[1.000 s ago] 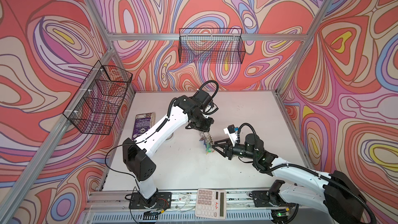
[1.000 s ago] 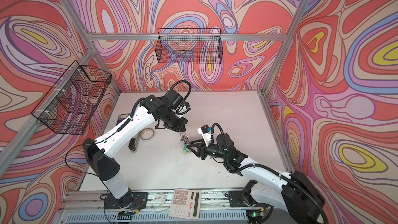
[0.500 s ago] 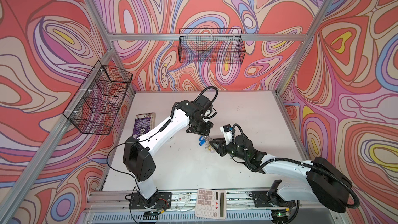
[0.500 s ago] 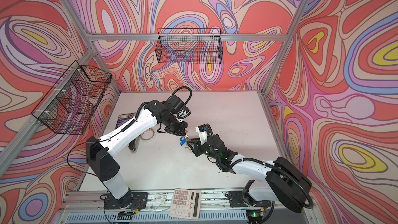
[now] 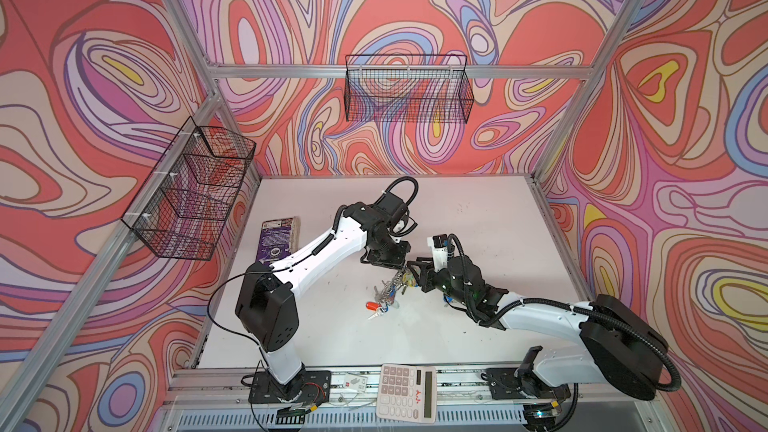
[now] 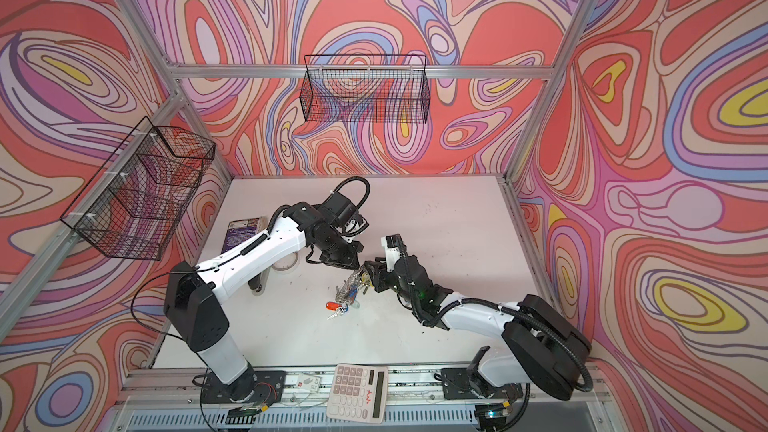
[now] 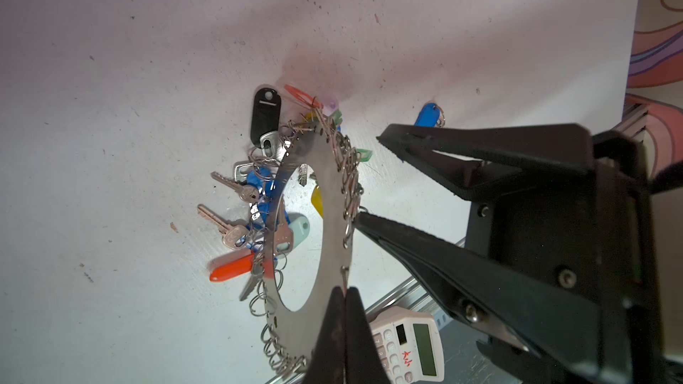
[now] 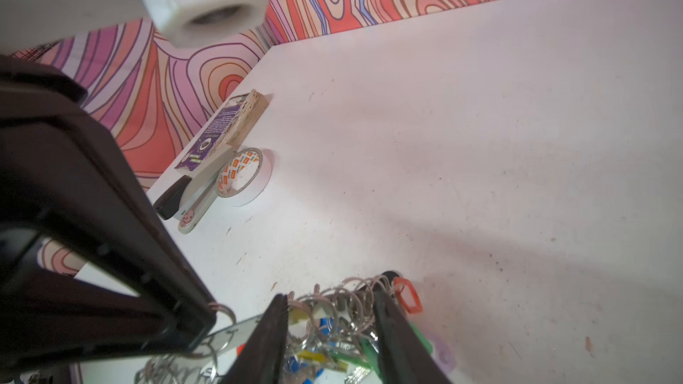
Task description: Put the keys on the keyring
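Note:
The keyring [image 7: 329, 193] is a flat grey disc with a wide hole, held on edge over the table. My left gripper [image 7: 344, 289] is shut on its rim. Several keys hang from it by small split rings, among them ones with a black tag [image 7: 265, 116] and a red tag [image 7: 231, 269], and the lowest rest on the table. My right gripper [image 8: 330, 312] is open, its fingers [image 8: 273, 326] on either side of a bunch of split rings at the rim. A blue-tagged key [image 7: 428, 116] lies apart on the table. In both top views the keyring [image 5: 390, 284] [image 6: 349, 284] hangs between the two grippers.
A calculator [image 5: 407, 392] lies on the front rail. At the left of the table are a purple book [image 5: 277, 238], a tape roll [image 8: 244, 175] and a white-and-black tool [image 8: 192, 201]. Wire baskets [image 5: 407, 93] [image 5: 191, 193] hang on the back and left walls.
My right gripper, already at the keyring, has moved down and towards the back, and its jaws now straddle the rim's split rings. The left gripper keeps its hold on the keyring.

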`<state>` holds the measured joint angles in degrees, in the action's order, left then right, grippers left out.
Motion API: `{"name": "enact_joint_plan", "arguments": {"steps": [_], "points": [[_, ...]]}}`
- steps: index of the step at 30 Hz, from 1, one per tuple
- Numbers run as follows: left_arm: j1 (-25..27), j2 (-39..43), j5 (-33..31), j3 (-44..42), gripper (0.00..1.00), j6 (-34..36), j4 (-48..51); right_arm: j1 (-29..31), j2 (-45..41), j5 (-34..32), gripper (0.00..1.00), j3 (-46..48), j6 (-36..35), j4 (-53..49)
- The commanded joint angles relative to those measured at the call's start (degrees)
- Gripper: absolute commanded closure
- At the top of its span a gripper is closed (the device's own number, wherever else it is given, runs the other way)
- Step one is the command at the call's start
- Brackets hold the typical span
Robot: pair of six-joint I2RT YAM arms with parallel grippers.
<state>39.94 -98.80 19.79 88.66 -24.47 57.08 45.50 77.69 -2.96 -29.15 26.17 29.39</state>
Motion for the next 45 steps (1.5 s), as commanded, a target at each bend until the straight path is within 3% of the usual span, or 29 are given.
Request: {"name": "enact_joint_plan", "arguments": {"steps": [1,6,13,26,32,45], "points": [[-0.6,2.2,1.3,-2.9,1.0,-3.9,-3.0,0.1,-1.5,-2.1,0.59,1.5,-0.7,3.2],[-1.4,3.6,1.6,-4.6,1.0,-8.9,-4.7,0.2,-8.4,-2.3,0.59,5.6,-1.4,3.3],[-1.4,5.4,0.1,-3.6,1.0,-13.1,-4.5,4.4,-10.5,-3.7,0.59,6.5,-5.8,1.2],[-1.1,7.2,-5.2,-2.8,1.0,-20.0,-2.9,11.4,-3.0,-10.6,0.48,2.1,-12.8,3.7],[-0.6,7.1,-7.0,-1.8,1.0,-21.7,-1.6,13.4,0.5,-15.8,0.5,0.3,-14.1,6.0],[0.7,6.0,-7.5,-0.3,1.0,-24.4,0.0,15.5,5.1,-19.8,0.52,-1.6,-16.5,10.7]]}}
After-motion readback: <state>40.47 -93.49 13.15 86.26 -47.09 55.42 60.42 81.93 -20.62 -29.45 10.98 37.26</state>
